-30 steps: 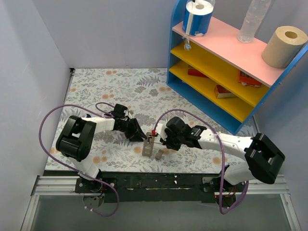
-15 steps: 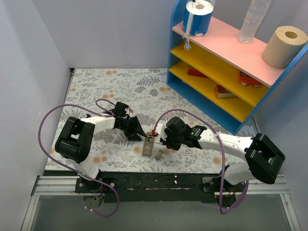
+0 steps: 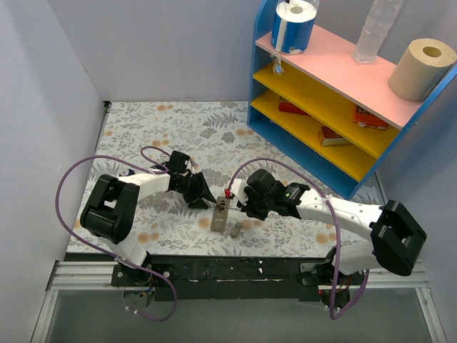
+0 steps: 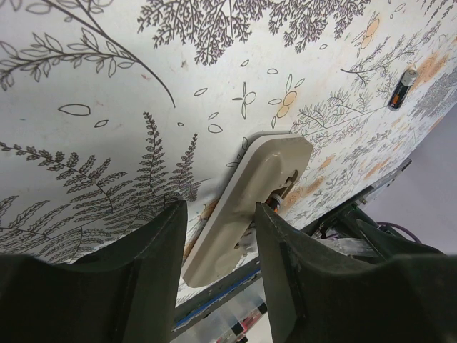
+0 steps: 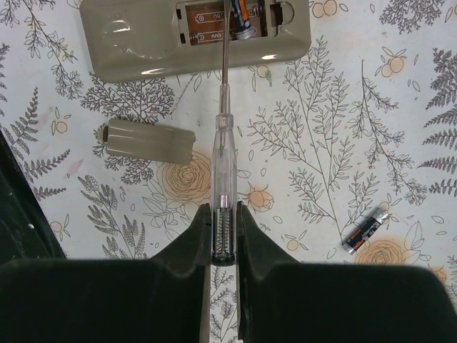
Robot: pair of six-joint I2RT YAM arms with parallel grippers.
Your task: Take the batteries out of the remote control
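- The right pincer [image 5: 223, 214] is closed narrow on the clear handle of the stick [image 5: 223, 143], which runs straight out toward 12 o'clock.
- The stick's metal tip sits inside the open bay of the remote [image 5: 143, 43], just beside the seated battery [image 5: 243, 13].
- The remote lies grey back up on the counter [image 5: 343, 107]. Small marks on the bay floor cannot be read.
- The lid [image 5: 148, 141] lies flat at 10 o'clock from the right pincer. It is near the remote but apart from it.
- The loose battery [image 5: 368, 232] lies at 3 o'clock from the right pincer, well apart from the remote. Its wrapper print is too small to read.
- The left pincer [image 4: 220, 211] is part-way wide, with a finger on either side of the remote's end. One finger meets the remote's edge, and a sliver of counter shows beside the other.
- From the left pincer the loose battery lies out at 2 o'clock.
- From above, the left pincer is at 10 o'clock of the remote and the right pincer at 2 o'clock.
- The shelf [image 3: 321, 78] stands well off at 1 o'clock. On top of it is a roll [image 3: 293, 25] in a blue wrapper whose label is unreadable.
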